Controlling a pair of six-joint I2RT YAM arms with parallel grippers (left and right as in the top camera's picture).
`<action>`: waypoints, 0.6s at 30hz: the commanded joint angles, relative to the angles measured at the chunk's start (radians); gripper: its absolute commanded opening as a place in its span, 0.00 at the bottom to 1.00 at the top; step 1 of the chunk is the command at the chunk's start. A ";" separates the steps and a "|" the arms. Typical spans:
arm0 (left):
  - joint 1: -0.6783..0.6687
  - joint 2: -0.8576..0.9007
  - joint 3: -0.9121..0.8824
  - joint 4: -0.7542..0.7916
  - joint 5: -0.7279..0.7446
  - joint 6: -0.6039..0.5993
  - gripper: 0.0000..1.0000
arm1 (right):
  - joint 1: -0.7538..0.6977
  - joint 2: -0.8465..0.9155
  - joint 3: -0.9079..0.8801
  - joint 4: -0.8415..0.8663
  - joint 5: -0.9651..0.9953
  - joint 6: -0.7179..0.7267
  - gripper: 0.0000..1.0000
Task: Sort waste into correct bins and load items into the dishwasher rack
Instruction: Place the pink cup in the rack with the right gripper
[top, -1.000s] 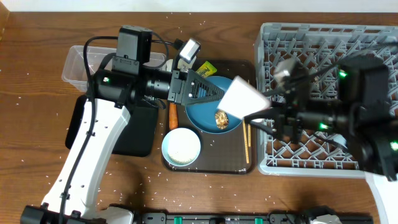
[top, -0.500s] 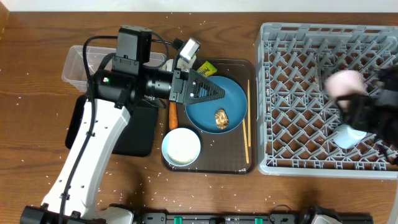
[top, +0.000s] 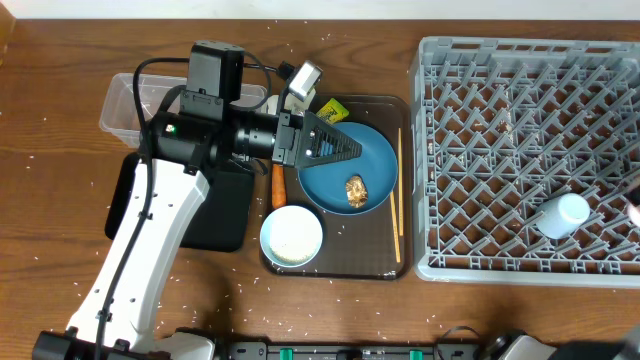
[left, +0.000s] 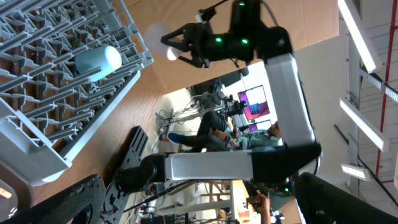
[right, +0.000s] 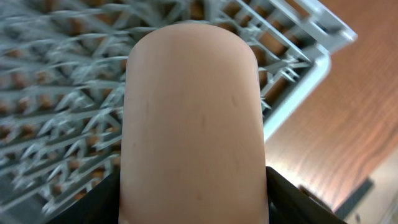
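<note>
My left gripper (top: 335, 146) is open and empty, hovering over the left part of the dark-blue plate (top: 372, 160), which carries a brown food lump (top: 355, 190). The left wrist view (left: 199, 208) looks sideways at the grey rack (left: 37, 93). My right gripper (right: 196, 202) is shut on the pink cup (right: 193, 112), above the rack's corner (right: 56, 74); it is outside the overhead view. The light-blue cup (top: 560, 215) lies in the rack (top: 480, 90). The white bowl (top: 292, 237), carrot (top: 278, 186), yellow-green wrapper (top: 331, 108) and chopsticks (top: 397, 205) sit on the brown tray. Crumpled paper is partly hidden.
The clear tub (top: 125, 100) stands at the back left, and the black tray (top: 225, 215) lies in front of it, partly under my left arm. The brown serving tray (top: 370, 262) sits between them and the rack. Rice grains are scattered over the wooden table (top: 60, 230).
My right arm swung right from beside the plate across the rack and out of the overhead view, carrying the pink cup. The left arm has not moved.
</note>
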 joint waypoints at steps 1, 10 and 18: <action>0.000 -0.008 0.001 0.001 0.005 0.008 0.98 | -0.060 0.062 0.007 0.001 0.028 0.049 0.55; 0.000 -0.008 0.001 0.001 -0.006 0.008 0.98 | -0.124 0.211 0.007 0.013 -0.096 0.048 0.58; 0.000 -0.008 0.001 0.001 -0.005 0.008 0.98 | -0.124 0.260 0.008 0.040 -0.167 0.053 0.87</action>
